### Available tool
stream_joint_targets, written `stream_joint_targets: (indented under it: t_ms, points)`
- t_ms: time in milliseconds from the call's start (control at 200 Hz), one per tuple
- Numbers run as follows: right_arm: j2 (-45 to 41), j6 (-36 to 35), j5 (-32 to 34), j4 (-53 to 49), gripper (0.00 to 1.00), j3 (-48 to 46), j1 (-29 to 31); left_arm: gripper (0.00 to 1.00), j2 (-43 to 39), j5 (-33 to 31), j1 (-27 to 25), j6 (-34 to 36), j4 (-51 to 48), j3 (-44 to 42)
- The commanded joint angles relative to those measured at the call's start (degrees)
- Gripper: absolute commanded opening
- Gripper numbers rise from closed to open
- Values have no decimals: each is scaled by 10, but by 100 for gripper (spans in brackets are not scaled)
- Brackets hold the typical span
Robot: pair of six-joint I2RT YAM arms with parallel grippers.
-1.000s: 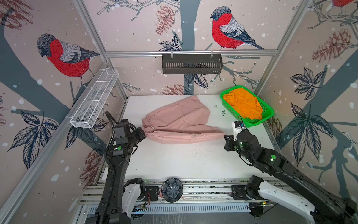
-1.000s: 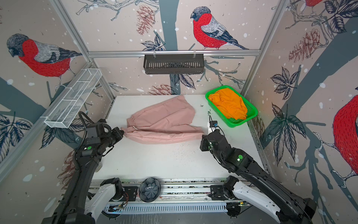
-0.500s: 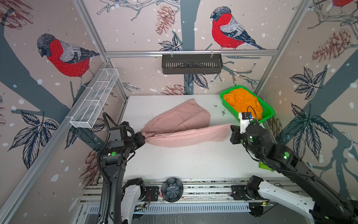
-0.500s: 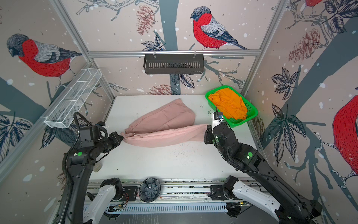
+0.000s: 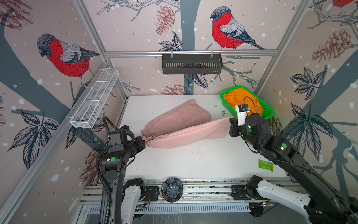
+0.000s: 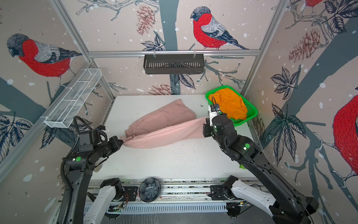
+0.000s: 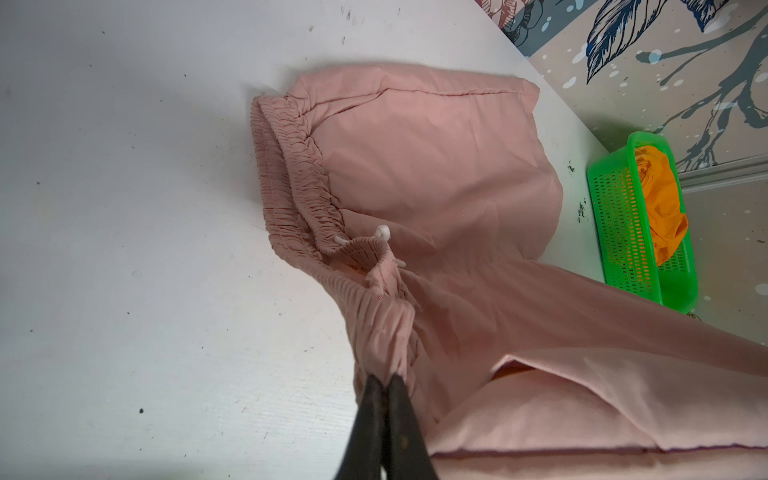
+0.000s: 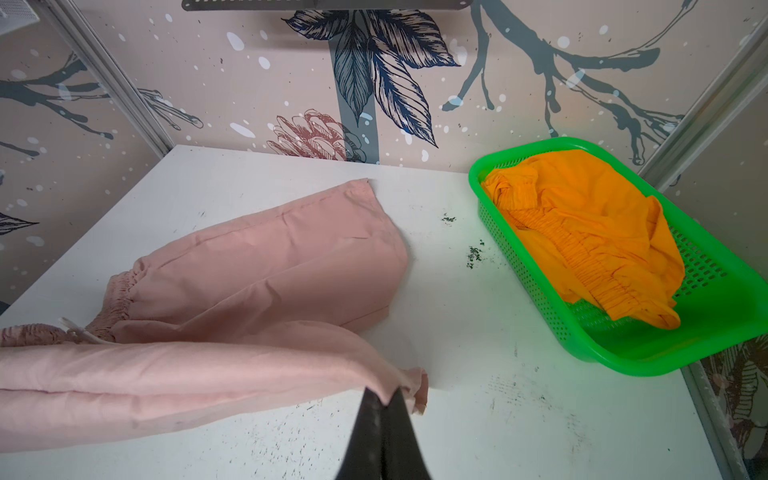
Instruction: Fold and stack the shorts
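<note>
Pinched shut at the left gripper [image 7: 385, 384] on a bunched end of the gathered waistband of the pink shorts [image 5: 180, 124]; pinched shut likewise at the right gripper [image 8: 388, 399] on a hem corner of the near leg. Between the two grips, drawn out long and apparently lifted just clear of the table [image 5: 193, 161]; behind that, flat on the white top, the far leg. Further out, in the back right corner, the orange shorts [image 5: 240, 98], crumpled in the green basket [image 5: 270, 114] and untouched. Likely to go wrong from here: slipping out of the thin right-hand pinch under any harder pull; dragging the flat leg askew and folding crooked, with only part of the waistband caught; clipping the basket just beside the right wrist on a wide swing. Left arm reaching low and forward from the left edge, wrist tilted about halfway down; right arm stretched forward and inward, wrist raised above the table.
</note>
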Motion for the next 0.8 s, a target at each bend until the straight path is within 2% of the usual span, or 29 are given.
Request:
stream_joint_targets:
  t_ms: [0, 110, 225, 420, 640, 795]
  points:
    - [-21, 13, 23, -48, 0, 3, 6, 0, -12, 13, 1, 0, -25, -1]
    - [-19, -3, 24, -44, 0, 25, 6, 0, -27, 3, 1, -1, -40, 9]
    - [39, -56, 19, 7, 0, 42, -11, 0, -24, -4, 1, -13, -29, -5]
    - [182, -125, -117, 109, 0, 97, -101, 0, 16, 11, 1, -30, -3, -28]
    - [339, -189, -197, 141, 0, 190, -155, 0, 92, -44, 1, -6, -25, 5]
    - [422, -215, -219, 149, 0, 242, -170, 0, 143, -86, 1, -4, -17, 31]
